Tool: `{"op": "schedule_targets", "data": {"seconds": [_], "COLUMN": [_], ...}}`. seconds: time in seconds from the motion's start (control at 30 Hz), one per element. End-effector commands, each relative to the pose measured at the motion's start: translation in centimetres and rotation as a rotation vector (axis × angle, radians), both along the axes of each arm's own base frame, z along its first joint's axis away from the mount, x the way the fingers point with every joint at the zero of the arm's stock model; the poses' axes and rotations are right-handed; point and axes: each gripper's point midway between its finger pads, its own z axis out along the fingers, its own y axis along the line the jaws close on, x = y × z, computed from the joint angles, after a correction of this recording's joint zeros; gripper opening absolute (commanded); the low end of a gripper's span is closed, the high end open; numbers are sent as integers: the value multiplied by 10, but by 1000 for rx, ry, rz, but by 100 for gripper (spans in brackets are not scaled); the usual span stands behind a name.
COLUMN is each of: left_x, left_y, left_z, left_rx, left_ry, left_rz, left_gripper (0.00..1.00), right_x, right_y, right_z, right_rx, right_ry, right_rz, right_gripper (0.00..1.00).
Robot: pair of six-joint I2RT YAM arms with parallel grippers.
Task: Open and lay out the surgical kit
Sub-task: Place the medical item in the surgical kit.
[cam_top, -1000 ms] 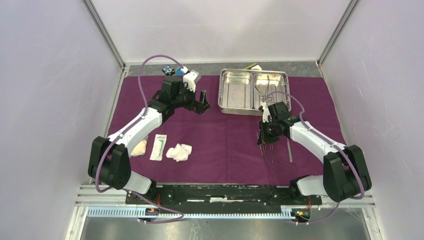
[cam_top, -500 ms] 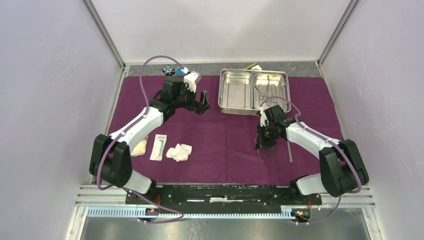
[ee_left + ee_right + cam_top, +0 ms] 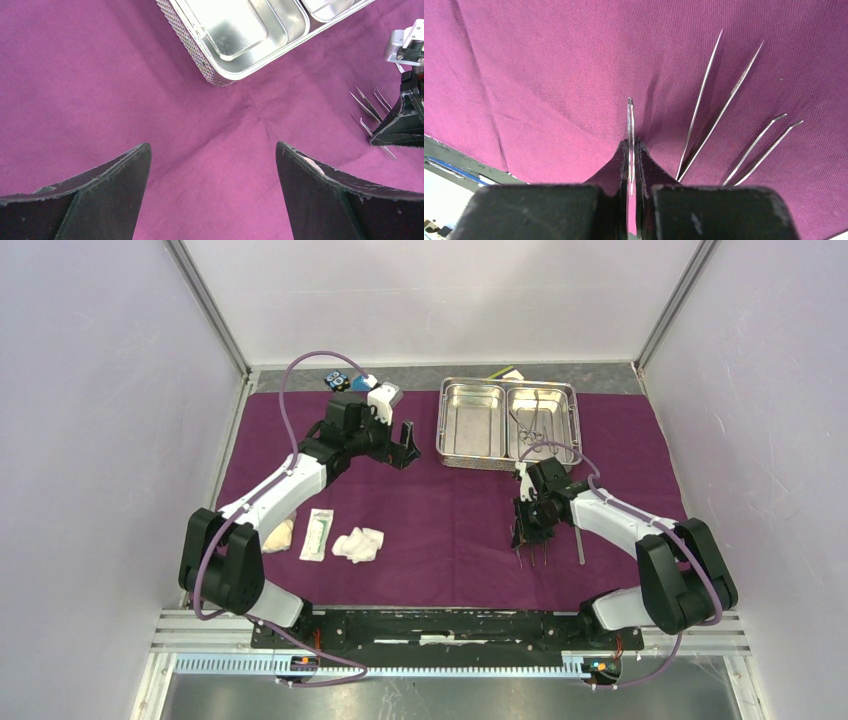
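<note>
The dark-purple cloth (image 3: 450, 510) lies spread flat. On its far side stands the steel tray (image 3: 441, 430), with clamps (image 3: 535, 422) in its right compartment. My right gripper (image 3: 528, 532) is shut on slim steel tweezers (image 3: 630, 115), tip pointing down at the cloth. Just right of them, two tweezers (image 3: 701, 100) (image 3: 754, 149) lie on the cloth, and another steel tool (image 3: 579, 543) lies further right. My left gripper (image 3: 403, 445) hangs open above bare cloth, left of the tray (image 3: 220, 75). A flat white packet (image 3: 317, 534) and gauze wads (image 3: 358, 543) lie near left.
Small blue and black blocks (image 3: 345, 380) and a yellowish block (image 3: 503, 371) sit on the grey strip behind the cloth. Another pale wad (image 3: 278, 535) lies by the left arm. Walls close in the table on both sides and the back.
My right gripper has shifted a little down and toward the near edge with the tweezers in it. The left arm has not moved.
</note>
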Motion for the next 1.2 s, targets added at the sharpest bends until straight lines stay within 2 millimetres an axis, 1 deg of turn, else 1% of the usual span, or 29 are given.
{"op": "schedule_targets", "data": {"seconds": [0.0, 0.13, 0.33, 0.47, 0.77, 1.0, 1.17], "left_x": [7, 6, 5, 5, 5, 4, 4], "left_y": [-2, -1, 0, -1, 0, 0, 0], "left_z": [5, 5, 3, 4, 4, 3, 3], "left_rx": [-25, -25, -23, -26, -24, -24, -25], "left_ry": [-12, -13, -13, -12, -14, -12, -12], "left_rz": [15, 15, 16, 17, 20, 19, 18], "left_gripper": [100, 100, 100, 100, 100, 100, 100], "right_x": [13, 14, 16, 16, 17, 18, 22], "right_y": [7, 6, 6, 6, 5, 5, 8], "right_z": [8, 7, 9, 10, 12, 13, 18], "right_rx": [19, 15, 12, 13, 9, 10, 23], "right_ry": [-44, -43, -52, -55, -66, -75, -89], "right_rz": [-5, -4, -2, -1, 3, 4, 7], "right_gripper": [4, 10, 15, 19, 23, 25, 25]}}
